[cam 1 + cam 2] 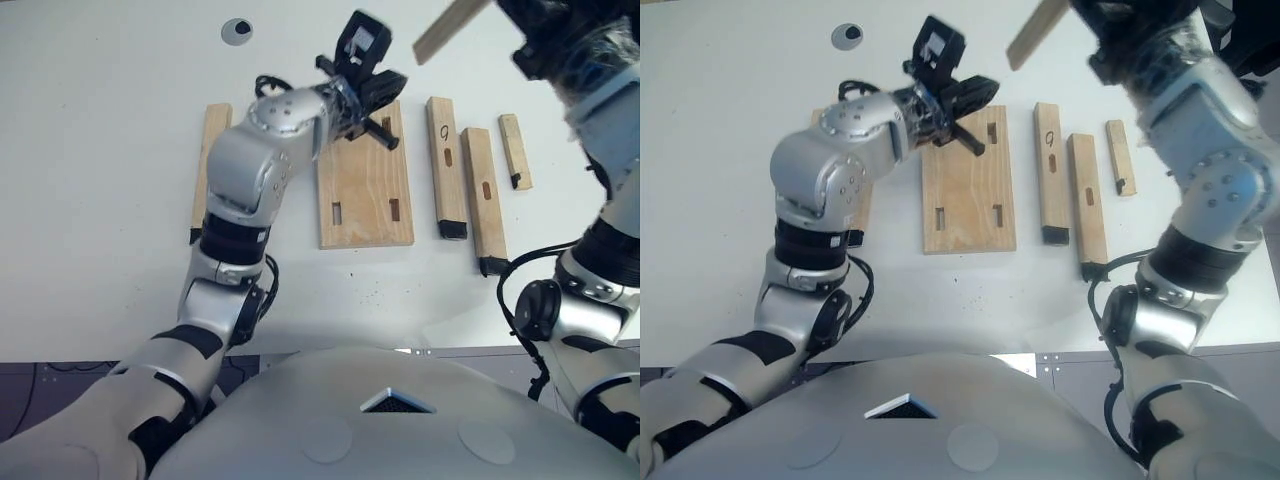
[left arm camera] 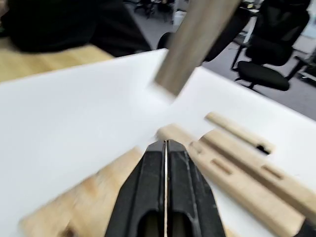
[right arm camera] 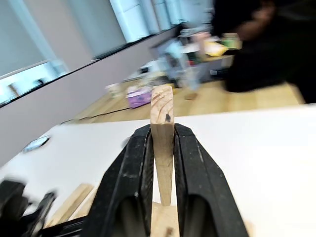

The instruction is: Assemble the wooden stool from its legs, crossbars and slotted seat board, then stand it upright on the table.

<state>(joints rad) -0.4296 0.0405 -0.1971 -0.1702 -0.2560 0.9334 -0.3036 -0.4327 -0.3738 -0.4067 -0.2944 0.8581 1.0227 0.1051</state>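
Trouble is brewing up high: right jaws are pinching a stick [image 3: 162, 106] partway along its length, holding it tilted in the air, well off the table [image 1: 100, 250]. Left jaws are pressed together on nothing, hovering over the far end of the board [image 1: 365, 205], which is lying flat, slots up. One leg [image 1: 210, 165] is lying left of it; two more legs [image 1: 445, 165] and a short bar [image 1: 515, 150] are lying to its right.

Both arms are crowding the same corner, and that is the danger I'm seeing: bringing the stick down now is likely risking a clash with the left arm. A knock could be twisting the stick in that narrow pinch, or dropping it. Nothing is pinning the board either, so a misaligned push into a slot could be sending it skidding into the nearby legs.
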